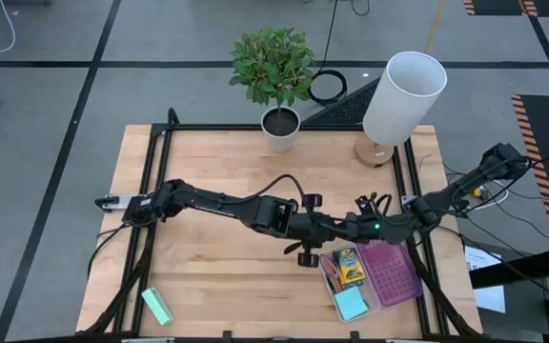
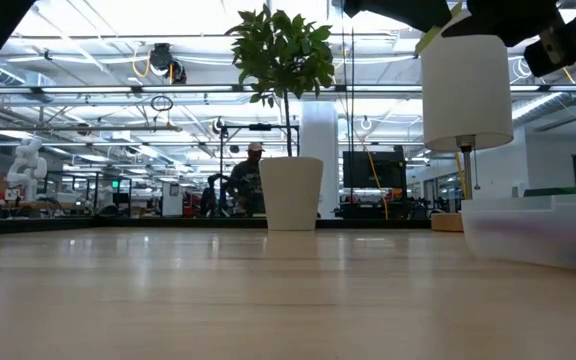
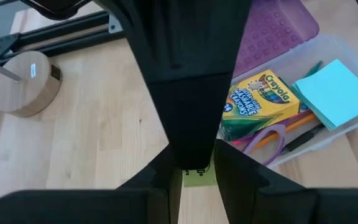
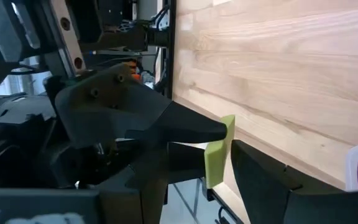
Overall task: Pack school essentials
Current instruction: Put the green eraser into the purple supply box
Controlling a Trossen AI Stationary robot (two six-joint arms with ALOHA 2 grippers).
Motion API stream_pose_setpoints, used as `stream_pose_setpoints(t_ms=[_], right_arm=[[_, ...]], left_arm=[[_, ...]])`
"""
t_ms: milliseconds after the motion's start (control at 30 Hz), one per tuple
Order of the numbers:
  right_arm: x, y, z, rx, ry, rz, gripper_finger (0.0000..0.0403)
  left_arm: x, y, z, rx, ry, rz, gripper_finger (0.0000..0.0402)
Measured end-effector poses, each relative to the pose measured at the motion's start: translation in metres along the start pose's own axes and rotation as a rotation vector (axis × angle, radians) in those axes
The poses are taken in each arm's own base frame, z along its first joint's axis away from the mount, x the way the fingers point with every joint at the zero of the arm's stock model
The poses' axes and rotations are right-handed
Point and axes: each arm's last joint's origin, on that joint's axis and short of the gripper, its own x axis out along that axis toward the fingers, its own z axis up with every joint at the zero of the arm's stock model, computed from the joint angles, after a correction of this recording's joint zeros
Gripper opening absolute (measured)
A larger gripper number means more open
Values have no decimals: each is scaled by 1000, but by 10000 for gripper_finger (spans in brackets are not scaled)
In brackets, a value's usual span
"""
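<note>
A clear bin at the table's front right holds the yellow-green crayon box, the light-blue sticky-note pad, pencils, a black pen and purple-handled scissors. Just left of the bin, above the table, my left gripper and my right gripper meet tip to tip. Only the left is shut on the tiny yellow piece; the right is part open. In the left wrist view the right gripper's dark body hides most of that piece. My left gripper pinches the yellow piece between its two fingers, slanting down from the table's left. The piece is lifted clear of the table. The right gripper covers the rest of it. My right gripper has the same piece standing on edge between its two fingers. It comes level from the table's right. The left gripper's fingertip lies against the piece's upper part.
The bin's purple lid lies beside it on the right. A mint-green block lies near the front left corner. At the far edge stand a potted plant and a white lamp on a round wooden base.
</note>
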Motion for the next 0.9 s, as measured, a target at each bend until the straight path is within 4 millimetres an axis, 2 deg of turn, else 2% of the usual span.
stream_pose_setpoints(t_ms=[167, 533, 700, 800, 900], right_arm=[[0, 0, 0, -3, -1, -2, 154], [0, -2, 0, -36, -3, -18, 58], [0, -3, 1, -46, -6, -24, 24], [0, -3, 1, -63, -4, -25, 16], [-1, -3, 0, -76, 33, -31, 17]], left_arm=[[0, 0, 0, -2, 0, 0, 88], [0, 0, 0, -11, 2, 8, 88], [0, 1, -1, -78, 7, 27, 89], [0, 1, -3, -109, 28, 26, 109], [0, 0, -7, -146, 73, 26, 154]])
